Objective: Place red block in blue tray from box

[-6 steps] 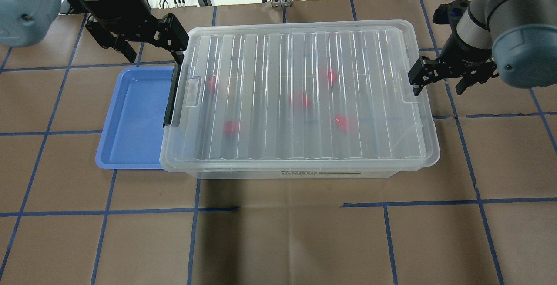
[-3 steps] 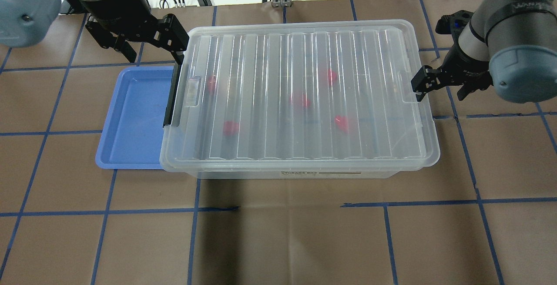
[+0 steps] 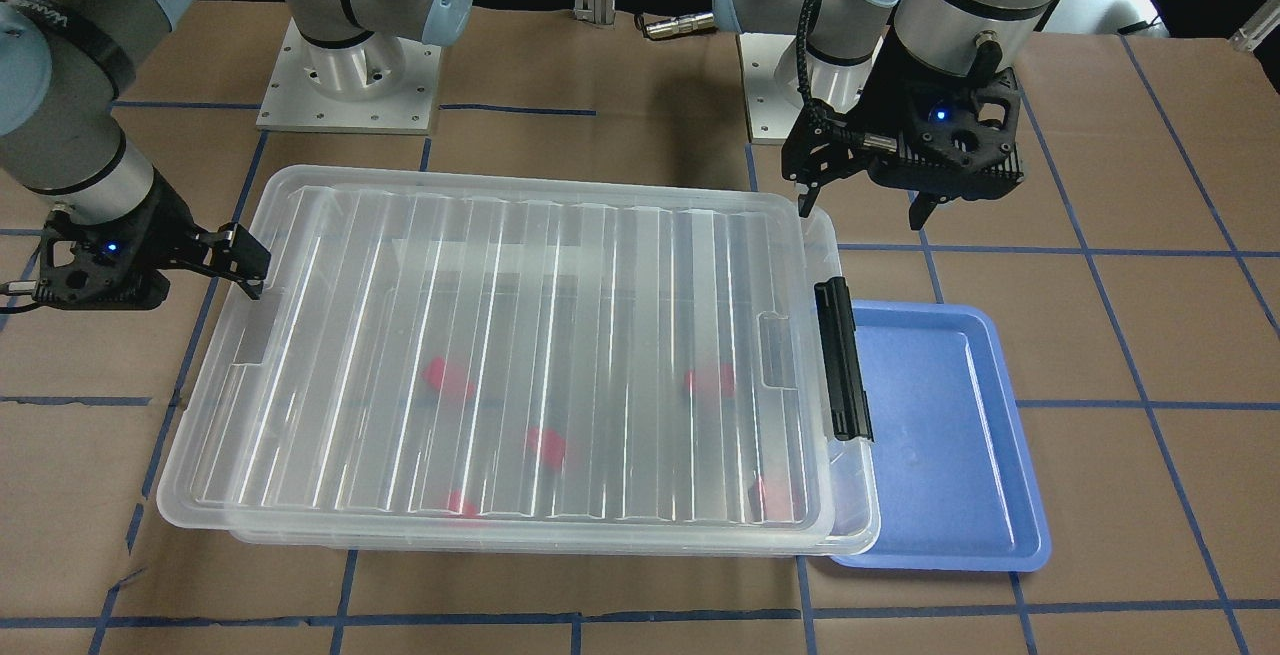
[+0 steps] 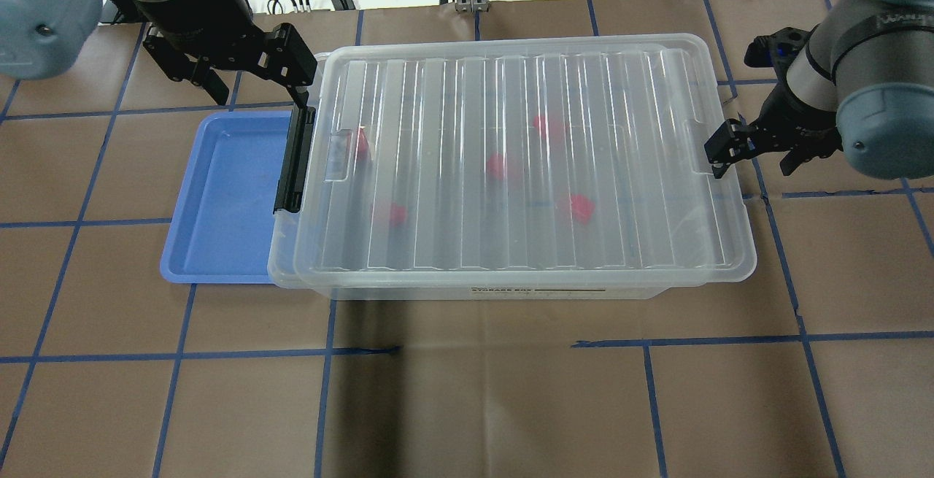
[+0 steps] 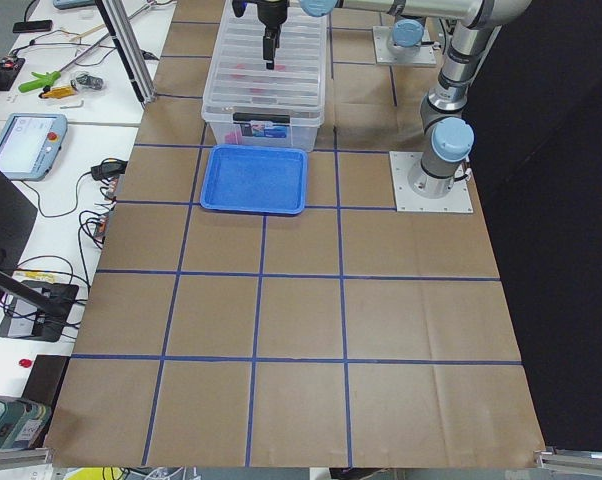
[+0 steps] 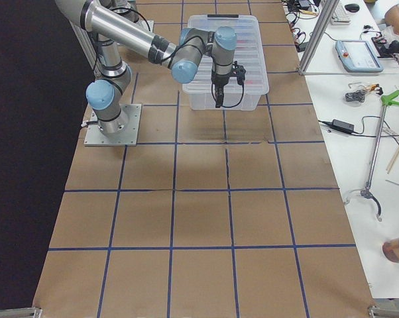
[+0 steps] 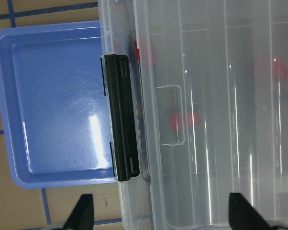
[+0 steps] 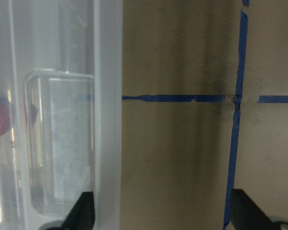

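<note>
The lid point(image 4: 525, 84) is what I'd worry about. It sits off-square on the box point(image 4: 511, 290) and hangs past the right end, with only the right gripper point(image 4: 751, 164) at that rim. Its jaws are spread, one finger over the lid's edge and one outside, so nothing is clamped. A slick, springy sheet like that could skate off the finger, flop back, or tip onto the table on the right. Any drag on the base would shove the blue tray point(image 4: 219, 193), which lies tight against the box's left end under the black latch bar point(image 4: 294, 164). The left gripper point(image 4: 259, 95) hangs wide open at the far left corner, holding nothing. The red block point(image 4: 357, 144) nearest the tray lies on the box floor with four others, all under the lid, and looks light enough to skid if the box jerks. The lid is ribbed, glossy and translucent, blurring the reds beneath. The tray is smooth matte-blue plastic, shallow, with rounded corners and a raised rim.
</note>
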Controlling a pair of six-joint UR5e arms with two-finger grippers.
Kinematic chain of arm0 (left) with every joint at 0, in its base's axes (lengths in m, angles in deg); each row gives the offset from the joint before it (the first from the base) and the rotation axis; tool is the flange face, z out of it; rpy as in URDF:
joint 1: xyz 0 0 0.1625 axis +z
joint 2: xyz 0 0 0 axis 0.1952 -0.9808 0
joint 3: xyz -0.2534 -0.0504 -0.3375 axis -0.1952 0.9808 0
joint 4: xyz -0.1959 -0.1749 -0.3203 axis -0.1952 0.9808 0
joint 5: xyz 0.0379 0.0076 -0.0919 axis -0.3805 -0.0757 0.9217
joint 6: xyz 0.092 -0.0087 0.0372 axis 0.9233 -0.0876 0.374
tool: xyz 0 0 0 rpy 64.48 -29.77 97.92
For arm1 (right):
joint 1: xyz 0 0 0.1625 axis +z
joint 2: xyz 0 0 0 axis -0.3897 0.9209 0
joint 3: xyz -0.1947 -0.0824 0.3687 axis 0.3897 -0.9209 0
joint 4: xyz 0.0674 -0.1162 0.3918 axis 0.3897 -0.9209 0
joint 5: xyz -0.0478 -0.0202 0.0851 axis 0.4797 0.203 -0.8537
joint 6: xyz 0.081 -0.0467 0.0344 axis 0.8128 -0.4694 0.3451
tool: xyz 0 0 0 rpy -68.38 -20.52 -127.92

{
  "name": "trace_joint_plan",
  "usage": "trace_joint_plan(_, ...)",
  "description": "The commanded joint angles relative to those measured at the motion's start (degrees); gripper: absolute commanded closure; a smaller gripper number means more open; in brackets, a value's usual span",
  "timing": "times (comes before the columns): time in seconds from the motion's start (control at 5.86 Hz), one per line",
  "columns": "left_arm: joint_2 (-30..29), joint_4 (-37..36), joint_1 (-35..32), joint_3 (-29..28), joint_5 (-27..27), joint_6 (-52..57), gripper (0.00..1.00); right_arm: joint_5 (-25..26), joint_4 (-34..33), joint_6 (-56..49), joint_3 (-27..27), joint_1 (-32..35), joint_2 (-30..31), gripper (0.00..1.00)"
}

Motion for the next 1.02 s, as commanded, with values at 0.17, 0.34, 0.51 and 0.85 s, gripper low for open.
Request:
trace_joint_plan(0.17, -0.09, 0.0, 0.0, 0.09, 0.0, 0.09, 0.02, 0.11, -0.07, -6.98, -0.05, -5.33, -0.09, 0.0)
trace_joint_plan(0.34, -0.44, 0.0, 0.0, 0.09, 0.0, 3.39, 0.02, 0.02, -0.07, -9.09, -0.05, -7.69, -0.09, 0.0)
trace_joint_plan(0.51, -0.44, 0.09, 0.09, 0.26, -0.09, 7.34, 0.02, 0.11, -0.85, -10.85, -0.05, -9.11, -0.17, 0.0)
trace_joint_plan(0.85, -1.14, 0.44, 0.09, 0.27, -0.09, 21.12, 0.02, 2.39, -3.32, -14.54, 0.04, -11.92, -0.18, 0.0)
